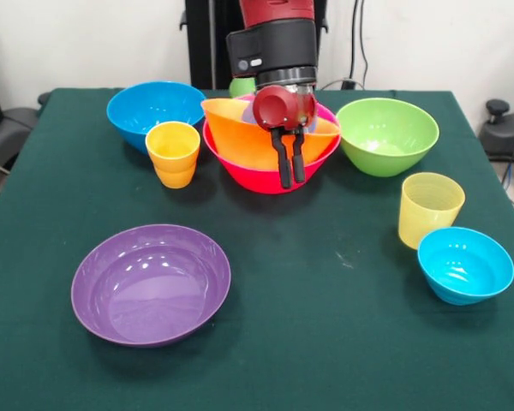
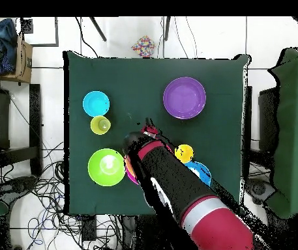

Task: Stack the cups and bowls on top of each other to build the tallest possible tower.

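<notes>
The tower is a large orange bowl [image 1: 240, 137] lying tilted inside the big pink bowl [image 1: 257, 178] at the back middle. My gripper [image 1: 291, 181] hangs just in front of this pile, its two black fingers close together with nothing visible between them. In the overhead view the gripper [image 2: 149, 126] sticks out past the arm, which hides most of the pile; only a pink sliver [image 2: 130, 172] shows. A yellow-orange cup [image 1: 173, 152] stands left of the pile, and a green cup [image 1: 242, 86] peeks out behind it.
A medium blue bowl [image 1: 154, 107] sits back left and a green bowl [image 1: 385, 135] back right. A ribbed pale yellow cup [image 1: 428, 208] and a small blue bowl [image 1: 464, 264] stand at the right. A wide purple bowl [image 1: 151, 282] lies front left.
</notes>
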Robot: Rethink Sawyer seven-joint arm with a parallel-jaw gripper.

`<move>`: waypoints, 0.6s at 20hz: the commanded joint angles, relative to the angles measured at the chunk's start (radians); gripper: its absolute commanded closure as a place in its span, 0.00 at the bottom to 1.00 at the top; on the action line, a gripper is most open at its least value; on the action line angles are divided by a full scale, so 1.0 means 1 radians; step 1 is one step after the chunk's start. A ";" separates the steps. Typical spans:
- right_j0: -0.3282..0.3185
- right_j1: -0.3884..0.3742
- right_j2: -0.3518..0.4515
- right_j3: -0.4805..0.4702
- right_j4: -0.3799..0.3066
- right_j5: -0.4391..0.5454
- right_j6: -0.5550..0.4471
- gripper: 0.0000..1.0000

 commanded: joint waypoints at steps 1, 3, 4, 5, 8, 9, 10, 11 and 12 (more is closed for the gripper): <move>0.034 0.090 -0.055 -0.007 0.008 0.017 -0.016 0.00; 0.057 0.091 -0.104 -0.035 0.083 -0.030 -0.072 0.00; 0.077 0.096 -0.141 -0.054 0.131 -0.059 -0.113 1.00; 0.068 0.096 -0.118 -0.042 0.090 -0.041 -0.085 1.00; -0.007 0.093 0.023 0.039 -0.104 0.058 0.051 1.00; -0.067 0.108 0.112 0.091 -0.197 0.124 0.100 1.00; -0.089 0.113 0.135 0.106 -0.222 0.136 0.099 1.00; -0.081 0.107 0.116 0.096 -0.210 0.125 0.087 1.00; -0.063 0.085 0.083 0.080 -0.167 0.087 0.067 1.00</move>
